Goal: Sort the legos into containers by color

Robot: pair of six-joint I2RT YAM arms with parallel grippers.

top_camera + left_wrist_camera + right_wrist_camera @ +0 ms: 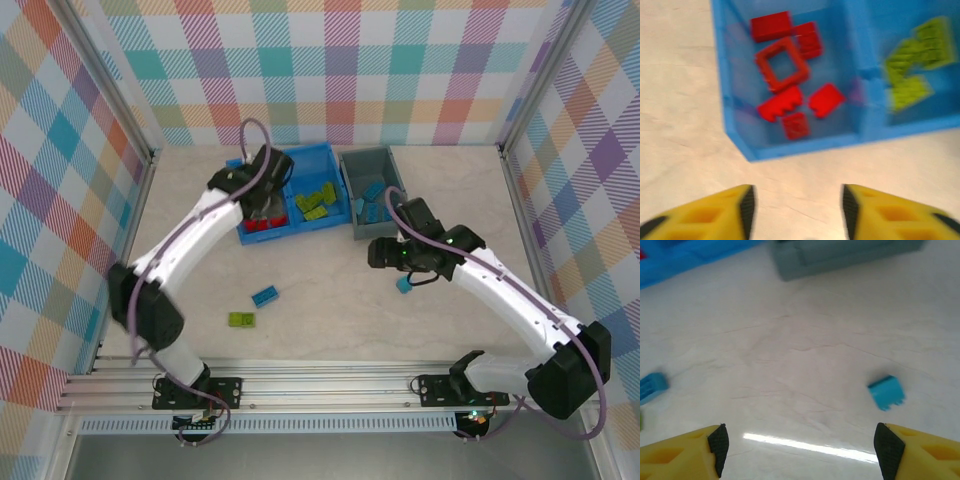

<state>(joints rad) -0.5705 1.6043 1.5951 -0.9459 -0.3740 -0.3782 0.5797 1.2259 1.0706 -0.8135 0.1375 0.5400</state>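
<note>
Right end effector (802,450) over pale veined table (330,320), plaid walls (340,70)

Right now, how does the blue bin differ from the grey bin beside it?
The blue bin is wider, the grey bin narrower. The blue bin has two compartments, the grey bin one. The blue bin holds red bricks in one compartment and lime green bricks in the other; the grey bin holds blue bricks. Both are open-topped and stand side by side.
</note>
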